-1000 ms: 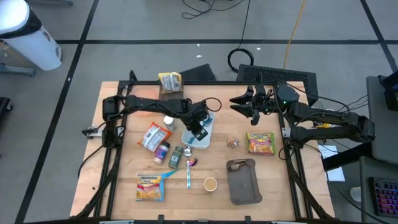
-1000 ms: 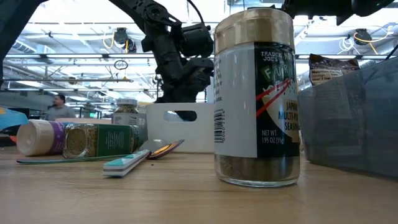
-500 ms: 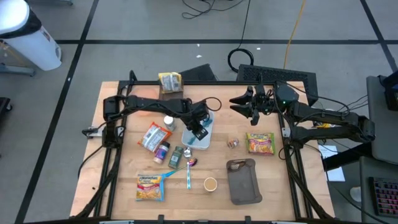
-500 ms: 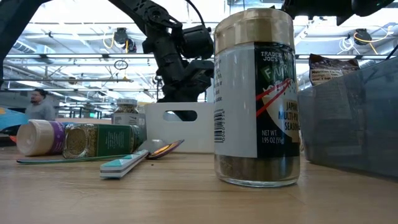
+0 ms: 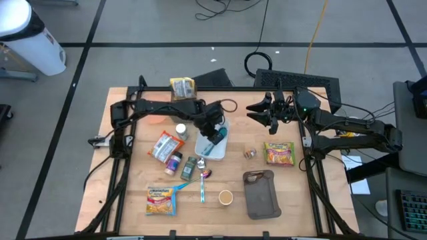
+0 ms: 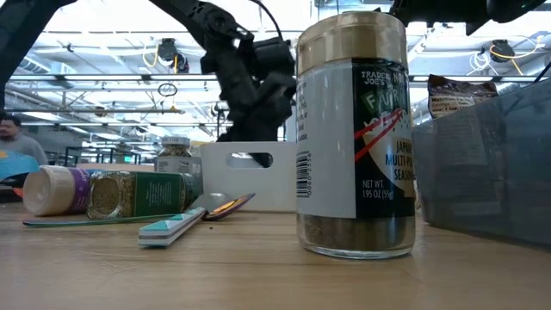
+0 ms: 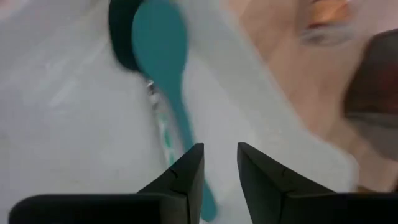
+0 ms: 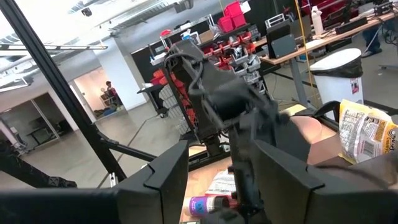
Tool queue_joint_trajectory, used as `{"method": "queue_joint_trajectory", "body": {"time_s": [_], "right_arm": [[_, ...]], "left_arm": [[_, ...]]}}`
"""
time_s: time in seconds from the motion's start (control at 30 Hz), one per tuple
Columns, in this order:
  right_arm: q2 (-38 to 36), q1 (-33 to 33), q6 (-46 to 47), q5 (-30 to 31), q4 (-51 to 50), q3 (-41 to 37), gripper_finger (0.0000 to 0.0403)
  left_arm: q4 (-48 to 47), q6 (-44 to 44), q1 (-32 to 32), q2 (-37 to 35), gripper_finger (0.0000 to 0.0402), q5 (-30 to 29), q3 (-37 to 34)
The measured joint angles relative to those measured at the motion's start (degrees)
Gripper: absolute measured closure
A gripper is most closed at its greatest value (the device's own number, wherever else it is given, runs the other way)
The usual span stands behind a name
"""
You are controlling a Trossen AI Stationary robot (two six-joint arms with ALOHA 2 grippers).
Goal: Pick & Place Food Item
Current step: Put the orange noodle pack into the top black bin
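A white tray [image 5: 212, 143] stands mid-table, and a teal spoon [image 7: 163, 74] lies in it on its floor, its bowl away from my fingers; from above the spoon [image 5: 217, 139] is a small teal streak. My left gripper [image 7: 219, 152] hangs just above the spoon's handle end, pointing steeply down, with a narrow gap between the fingers and nothing in it. From above, the left gripper [image 5: 213, 131] is over the tray's far part. My right gripper [image 5: 261, 113] waits raised near the far right, open and empty.
Ramen packs [image 5: 161, 200] [image 5: 279, 153], a snack bag [image 5: 165, 145], spice jars [image 5: 175, 162] [image 5: 189, 167], a metal spoon, a cup [image 5: 225, 197] and a dark tray [image 5: 259, 193] lie around. A tall seasoning jar [image 6: 355, 138] fills the low view's foreground.
My left gripper has risen a little over the white tray and drawn slightly toward the table's far edge, tipping a bit. The tray has stayed where it was.
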Motion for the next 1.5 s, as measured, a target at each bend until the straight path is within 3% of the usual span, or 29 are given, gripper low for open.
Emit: {"method": "queue_joint_trajectory", "body": {"time_s": [0.43,0.63,0.83,1.13,1.3,1.5], "right_arm": [[0.00,0.00,0.17,-0.02,-0.22,0.00,0.0234],[0.00,0.00,1.92,-0.02,-0.28,0.00,0.0234],[0.00,0.00,2.19,0.07,-0.28,0.00,0.0234],[3.39,0.84,8.05,0.02,-0.15,0.02,0.0234],[7.53,3.59,11.56,0.12,0.75,0.02,0.0234],[14.13,9.12,16.22,0.28,7.26,0.02,0.0234]], "left_arm": [[-13.46,11.30,-2.13,-1.16,0.0298,0.72,29.75],[-12.41,14.84,-4.38,-11.10,0.0298,-2.95,32.53],[-11.72,14.66,-7.32,-28.42,0.0298,-14.90,23.24],[2.31,0.71,-18.37,-52.23,0.0298,-25.65,-5.85],[13.55,-8.80,-25.43,-58.53,0.0298,-27.78,-20.73],[26.88,-15.82,-30.49,-59.27,0.0298,-27.83,-32.97]]}}
